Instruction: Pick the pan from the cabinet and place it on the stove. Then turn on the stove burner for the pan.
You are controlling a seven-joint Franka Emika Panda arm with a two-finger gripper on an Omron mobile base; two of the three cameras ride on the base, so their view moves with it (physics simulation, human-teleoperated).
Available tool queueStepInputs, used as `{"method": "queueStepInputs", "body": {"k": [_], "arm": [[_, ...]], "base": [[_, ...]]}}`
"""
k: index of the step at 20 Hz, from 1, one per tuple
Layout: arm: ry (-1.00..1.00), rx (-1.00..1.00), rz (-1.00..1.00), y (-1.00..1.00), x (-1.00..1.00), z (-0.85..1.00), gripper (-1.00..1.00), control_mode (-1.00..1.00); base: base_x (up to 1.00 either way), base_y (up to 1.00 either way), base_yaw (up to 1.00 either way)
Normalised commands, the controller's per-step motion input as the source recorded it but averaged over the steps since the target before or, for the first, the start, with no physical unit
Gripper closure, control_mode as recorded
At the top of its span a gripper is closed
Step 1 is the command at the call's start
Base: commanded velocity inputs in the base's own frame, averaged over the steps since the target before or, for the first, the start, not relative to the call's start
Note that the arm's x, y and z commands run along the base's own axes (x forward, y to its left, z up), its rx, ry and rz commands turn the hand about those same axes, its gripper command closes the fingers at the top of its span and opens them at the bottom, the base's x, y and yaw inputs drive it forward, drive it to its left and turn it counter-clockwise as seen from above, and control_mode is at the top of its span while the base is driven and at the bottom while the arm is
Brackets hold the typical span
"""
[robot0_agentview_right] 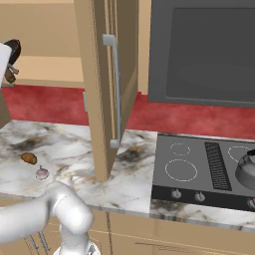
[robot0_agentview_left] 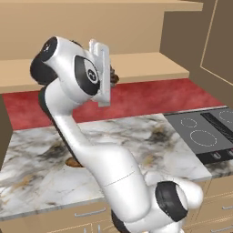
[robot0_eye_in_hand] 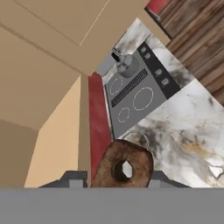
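We see a marble bench point(robot0_agentview_left: 150, 141) with grey and brown veining, running in front of a red back wall, and the stove point(robot0_agentview_right: 199, 169) is set flush into it, its thin white burner rings drawn on the dark glass and small knobs along its front edge. On the bench lie a small brown lump point(robot0_agentview_right: 29, 158) and, just beside it, a small pinkish bulb point(robot0_agentview_right: 42, 173), while a grey kettle point(robot0_agentview_right: 246, 169) stands on the far side of the stove. Above the bench we find the tan cabinet shelf point(robot0_agentview_left: 145, 66).
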Motion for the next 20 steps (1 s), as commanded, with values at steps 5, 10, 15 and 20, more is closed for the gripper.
{"method": "queueStepInputs", "body": {"k": [5,10,15,20], "arm": [[-0.17,0.08,-0.12,-0.44,-0.88,-0.2,1.0,-1.0],[-0.11,0.08,-0.18,-0.36,-0.85,-0.35,1.0,-1.0],[-0.02,0.06,-0.15,-0.41,-0.7,-0.36,1.0,-1.0],[0.0,0.11,-0.21,-0.54,-0.3,-0.18,1.0,-1.0]], "base": [[0.0,0.0,0.0],[0.0,0.0,0.0],[0.0,0.0,0.0],[0.0,0.0,0.0]]}}
